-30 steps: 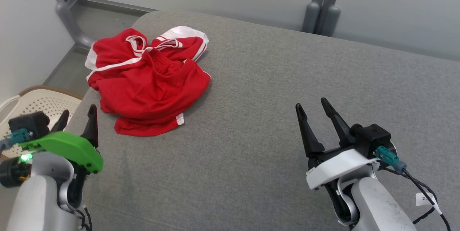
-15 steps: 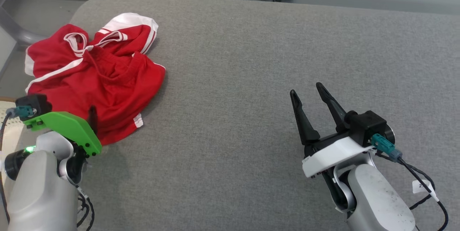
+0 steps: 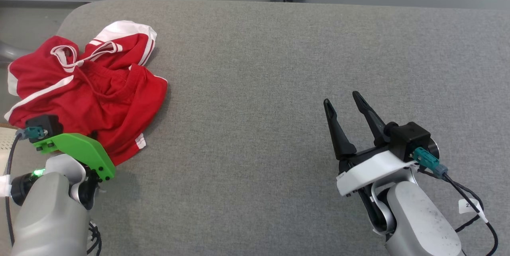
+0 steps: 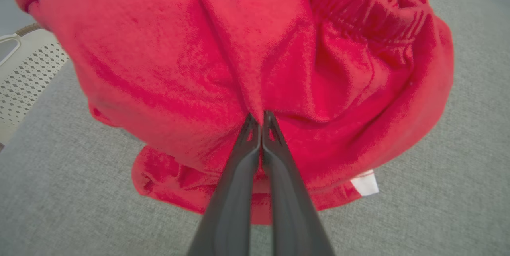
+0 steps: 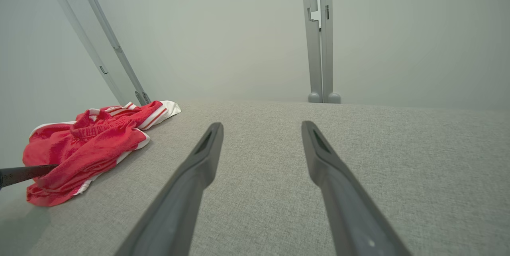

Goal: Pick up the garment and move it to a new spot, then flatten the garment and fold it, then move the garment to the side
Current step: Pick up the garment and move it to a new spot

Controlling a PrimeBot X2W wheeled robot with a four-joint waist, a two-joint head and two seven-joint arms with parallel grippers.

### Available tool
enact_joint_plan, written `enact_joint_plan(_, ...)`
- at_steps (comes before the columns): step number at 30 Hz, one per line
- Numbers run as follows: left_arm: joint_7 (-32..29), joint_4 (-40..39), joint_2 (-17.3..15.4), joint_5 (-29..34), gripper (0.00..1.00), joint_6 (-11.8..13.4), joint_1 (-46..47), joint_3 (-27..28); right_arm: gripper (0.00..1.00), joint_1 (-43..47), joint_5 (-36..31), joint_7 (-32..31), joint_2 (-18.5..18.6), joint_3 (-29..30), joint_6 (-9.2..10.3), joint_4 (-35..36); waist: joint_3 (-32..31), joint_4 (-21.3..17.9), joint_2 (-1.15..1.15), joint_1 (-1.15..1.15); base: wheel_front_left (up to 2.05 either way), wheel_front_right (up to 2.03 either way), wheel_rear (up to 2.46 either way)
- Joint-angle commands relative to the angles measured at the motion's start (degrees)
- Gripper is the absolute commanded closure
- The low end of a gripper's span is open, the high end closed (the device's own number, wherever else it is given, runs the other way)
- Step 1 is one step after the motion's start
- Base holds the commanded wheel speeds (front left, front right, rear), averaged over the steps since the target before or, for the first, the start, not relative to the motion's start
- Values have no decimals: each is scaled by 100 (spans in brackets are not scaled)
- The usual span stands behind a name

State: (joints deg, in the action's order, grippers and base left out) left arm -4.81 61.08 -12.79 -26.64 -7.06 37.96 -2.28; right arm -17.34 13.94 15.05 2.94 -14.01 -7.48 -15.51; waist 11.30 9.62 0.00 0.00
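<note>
At the far left corner of the grey cushion (image 3: 259, 88), the red garment (image 3: 87, 96) sits in a crumpled heap. It looks like shorts with white side stripes, and it's right up against the rounded edge. There's a white perforated basket (image 4: 24, 73) just off that edge, lower down.

The left pincer (image 4: 261, 116) is pressed together, and from the left wrist view it looks like it's pinching a raised fold on the near side of the heap. The tips are buried right where the ridge of fabric starts. The rest of the cloth bunches up ahead of it, away from the robot, with the gathered waistband (image 4: 358, 13) on the far side. So the heap's longer run goes from the grip outward toward the far edge.

The right pincer (image 3: 341, 98) is spread wide and holding nothing. It hovers over bare cushion well apart from the cloth, way off to the right.

So the left arm is clearly the nearer one. All the free space lies to the right of the heap, toward the middle of the cushion. My guess is the next bit is a lift and a carry rightward. With only one fold held, most of the cloth will probably hang and drag, and a thin pinch like that could slip.
</note>
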Motion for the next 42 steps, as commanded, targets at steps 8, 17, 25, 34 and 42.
enact_joint_plan(8, 192, -492, -363, -110, 100, -46, 357, -540, 0, 135, 173, 19, 0, 29, -2, 16, -384, -11, 0, 0, 0, 0, 0)
enact_joint_plan(17, -334, -2294, -959, -840, 100, -47, 428, -1231, 0, 281, 353, 19, 4, 144, -2, 124, -635, -312, 0, 0, 0, 0, 0)
enact_joint_plan(25, -842, -4321, -923, -1377, 100, -47, 162, -1517, 0, 264, 384, 19, 2, 208, -2, 158, -749, -882, 0, 0, 0, 0, 0)
enact_joint_plan(34, -1097, -6190, -478, -1721, 100, 235, 35, -1611, 0, 209, 290, 19, 4, 530, -2, 249, -680, -1682, 0, 0, 0, 0, 0)
enact_joint_plan(42, -604, -6162, -123, -1547, 100, 313, -679, -1957, 0, 146, 227, 19, -3, 890, -2, 378, -406, -2070, 0, 0, 0, 0, 0)
